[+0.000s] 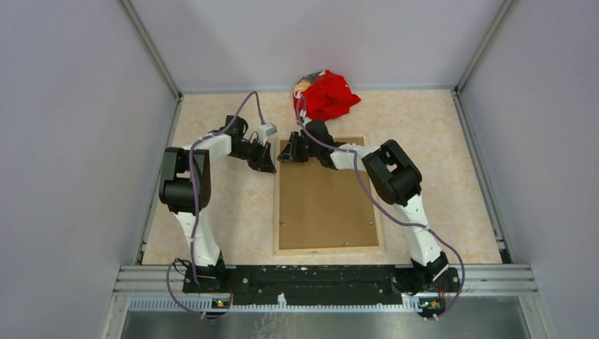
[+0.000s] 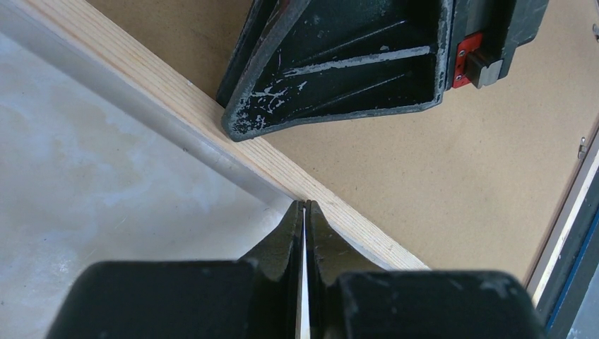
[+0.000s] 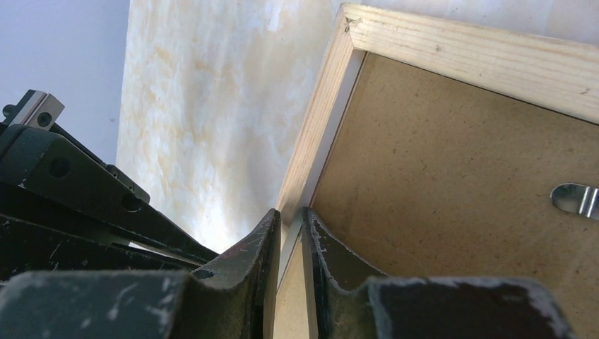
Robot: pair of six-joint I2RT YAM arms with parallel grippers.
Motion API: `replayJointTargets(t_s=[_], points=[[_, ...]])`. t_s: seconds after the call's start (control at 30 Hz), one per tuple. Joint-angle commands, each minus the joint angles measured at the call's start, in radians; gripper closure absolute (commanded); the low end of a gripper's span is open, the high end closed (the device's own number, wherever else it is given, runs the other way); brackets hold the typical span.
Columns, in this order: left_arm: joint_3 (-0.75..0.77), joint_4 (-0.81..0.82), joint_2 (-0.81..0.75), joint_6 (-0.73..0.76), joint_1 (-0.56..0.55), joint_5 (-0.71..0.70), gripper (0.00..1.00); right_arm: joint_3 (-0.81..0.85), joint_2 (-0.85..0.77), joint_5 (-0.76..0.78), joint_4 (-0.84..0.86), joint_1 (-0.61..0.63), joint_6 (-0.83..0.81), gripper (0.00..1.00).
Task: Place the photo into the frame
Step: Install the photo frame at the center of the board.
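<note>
The frame (image 1: 277,212) lies face down in the middle of the table, pale wood back edges up, with the plain brown backing board (image 1: 325,198) inside it. The photo is hidden. My right gripper (image 1: 287,152) is at the frame's far left corner; in the right wrist view it (image 3: 291,215) is slightly open across the left wooden rail (image 3: 314,127). My left gripper (image 1: 268,166) is just outside that rail; in the left wrist view it (image 2: 304,206) is shut, its tip touching the rail (image 2: 162,99), and nothing shows in its jaws.
A crumpled red cloth (image 1: 326,95) lies at the back, behind the frame. A metal clip (image 3: 576,199) sits on the backing board (image 3: 438,176). The right gripper's finger (image 2: 339,70) is close in front of the left gripper. Grey walls enclose the table.
</note>
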Motion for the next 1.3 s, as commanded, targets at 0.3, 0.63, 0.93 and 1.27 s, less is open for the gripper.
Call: replayJointTargets(t_s=[0.3,0.63,0.93,1.27], points=[[-0.009,-0.048,-0.031,0.046,0.000,-0.017,0.93,0.116,-0.066,0.006,-0.097,-0.065,-0.072,0.70],[0.008,-0.066,-0.055,0.046,0.020,0.020,0.69,-0.068,-0.247,0.184,-0.181,-0.165,-0.115,0.59],[-0.022,-0.054,-0.033,0.044,0.007,0.038,0.67,-0.110,-0.206,0.143,-0.139,-0.197,-0.097,0.61],[-0.032,-0.053,-0.029,0.050,0.003,0.033,0.74,-0.046,-0.121,0.115,-0.124,-0.153,-0.061,0.85]])
